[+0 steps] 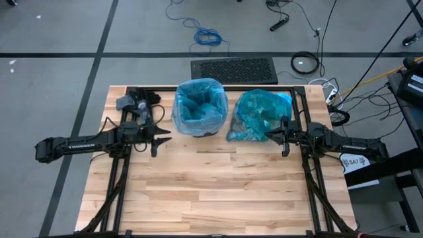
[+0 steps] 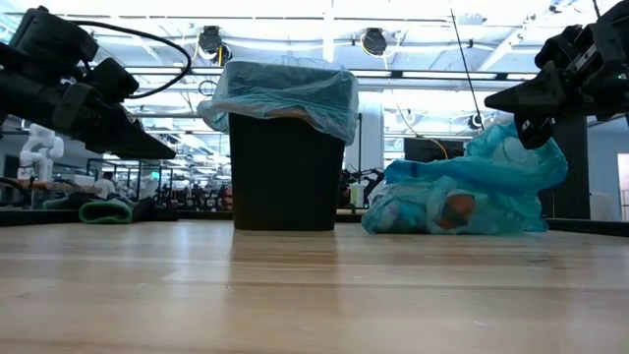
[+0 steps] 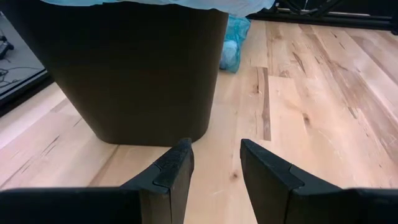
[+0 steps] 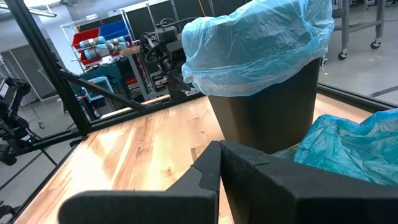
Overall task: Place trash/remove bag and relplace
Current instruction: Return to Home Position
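The black square bin (image 1: 199,125) stands at the table's far middle, lined with a paler sky-blue bag (image 1: 199,106) folded over its rim (image 2: 285,90). To its right the dark teal bag (image 1: 256,118) lies slumped on the table (image 2: 472,192). Crumpled trash shows through its wall (image 2: 454,210). My left gripper (image 1: 158,137) is open and empty, left of the bin, its fingers pointing at the bin's lower wall (image 3: 143,81). My right gripper (image 1: 282,135) is shut, at the teal bag's right side, level with its raised top (image 2: 521,147). My right gripper's shut fingers (image 4: 249,168) stand close beside the teal bag's upper part (image 4: 348,146), coming level from the table's right side. Nothing shows between them. I cannot tell whether they touch the plastic.
Black frame rails (image 1: 218,88) run along the table's far edge and down both sides. A dark grey bundle (image 1: 132,102) lies at the far left corner. Bare wood (image 1: 211,192) spreads across the table's near half.
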